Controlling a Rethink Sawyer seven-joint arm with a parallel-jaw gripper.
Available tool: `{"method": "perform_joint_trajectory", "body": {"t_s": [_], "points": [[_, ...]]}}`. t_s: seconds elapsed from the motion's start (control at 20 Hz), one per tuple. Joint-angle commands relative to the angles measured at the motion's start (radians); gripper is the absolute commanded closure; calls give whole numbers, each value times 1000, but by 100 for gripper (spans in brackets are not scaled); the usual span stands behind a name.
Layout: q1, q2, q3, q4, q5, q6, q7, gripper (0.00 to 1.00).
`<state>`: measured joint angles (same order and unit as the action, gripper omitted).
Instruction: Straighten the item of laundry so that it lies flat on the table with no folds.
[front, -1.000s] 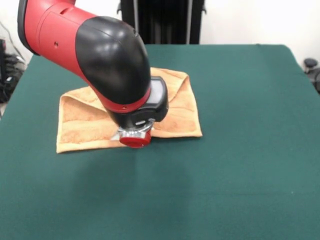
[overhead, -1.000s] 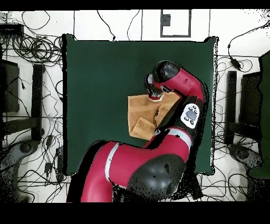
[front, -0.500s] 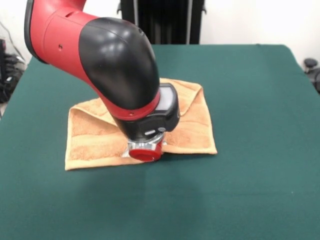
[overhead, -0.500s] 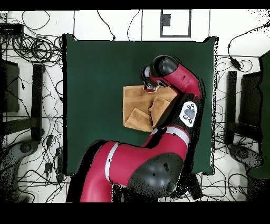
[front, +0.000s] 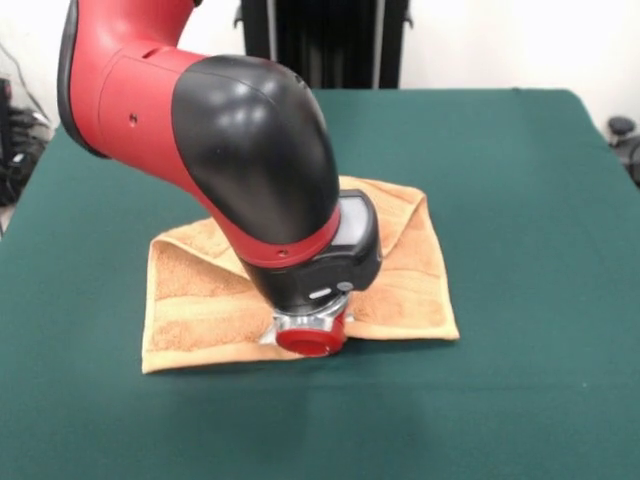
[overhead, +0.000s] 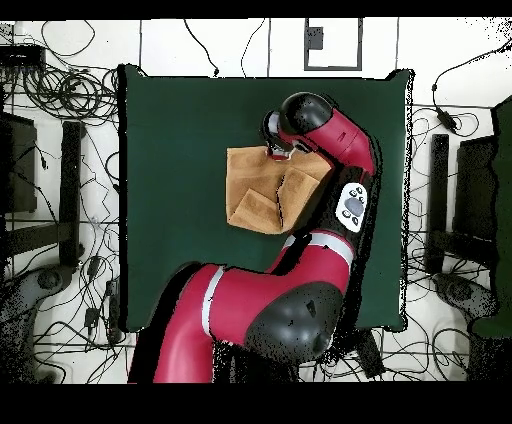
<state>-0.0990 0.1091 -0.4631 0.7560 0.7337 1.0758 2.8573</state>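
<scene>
1. Pincer: low over the towel's near edge; whether it is spread or pinching cannot be told.
2. Towel: mid-surface, partly spread.
3. Far right corner appears folded over; flattening remains.

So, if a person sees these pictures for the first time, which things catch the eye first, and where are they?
First comes the big red and black arm, which reaches down from the top left of the front view and fills its middle. Under its red-tipped end lies the orange-tan towel, partly folded over itself on the dark green table. In the overhead view, tangled cables cover the floor round the table.
</scene>
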Motion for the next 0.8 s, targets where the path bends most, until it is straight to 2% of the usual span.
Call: {"method": "perform_joint_trajectory", "body": {"t_s": [0.05,0.35,0.8], "points": [[53,45,119,-78,88,-28,375,100],[78,52,58,-59,58,-44,372,100],[89,95,8,-117,61,-37,425,100]]}}
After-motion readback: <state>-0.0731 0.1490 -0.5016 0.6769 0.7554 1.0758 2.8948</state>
